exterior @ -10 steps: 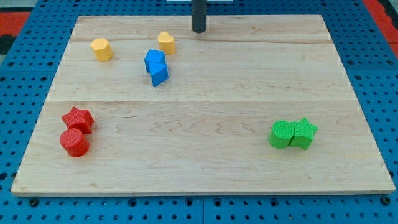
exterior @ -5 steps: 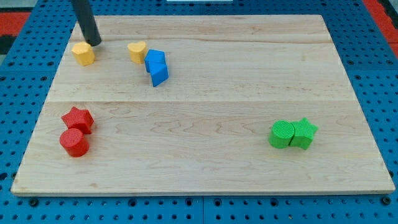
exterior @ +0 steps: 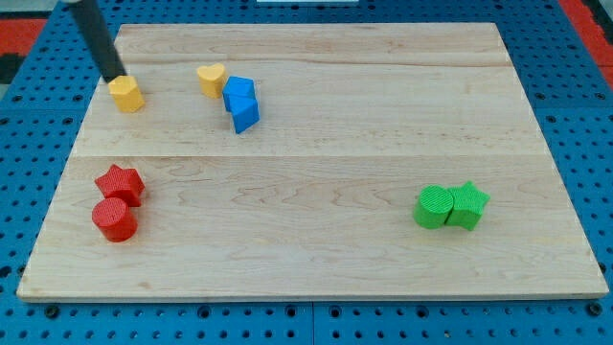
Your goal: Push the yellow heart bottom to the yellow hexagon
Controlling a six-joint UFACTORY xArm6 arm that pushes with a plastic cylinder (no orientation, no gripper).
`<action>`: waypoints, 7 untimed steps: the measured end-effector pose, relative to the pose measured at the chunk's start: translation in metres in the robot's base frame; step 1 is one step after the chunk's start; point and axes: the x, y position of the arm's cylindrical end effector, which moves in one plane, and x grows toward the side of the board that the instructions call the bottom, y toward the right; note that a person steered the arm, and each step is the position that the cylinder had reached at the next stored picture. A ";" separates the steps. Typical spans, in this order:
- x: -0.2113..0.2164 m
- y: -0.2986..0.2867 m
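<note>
The yellow hexagon lies near the board's upper left. The yellow heart lies to its right, touching the left side of two blue blocks. My tip stands just above and left of the yellow hexagon, close to or touching its upper left edge. The rod leans up toward the view's top left.
A red star and a red cylinder sit together at the lower left. A green cylinder and a green star sit together at the lower right. The wooden board lies on a blue pegboard.
My tip swept from the board's top middle to the far left. The yellow heart moved left and the yellow hexagon moved left and slightly down.
</note>
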 end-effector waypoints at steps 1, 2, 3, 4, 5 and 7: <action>-0.038 0.079; -0.029 0.136; -0.004 0.162; 0.013 0.110; 0.025 0.065; 0.025 0.083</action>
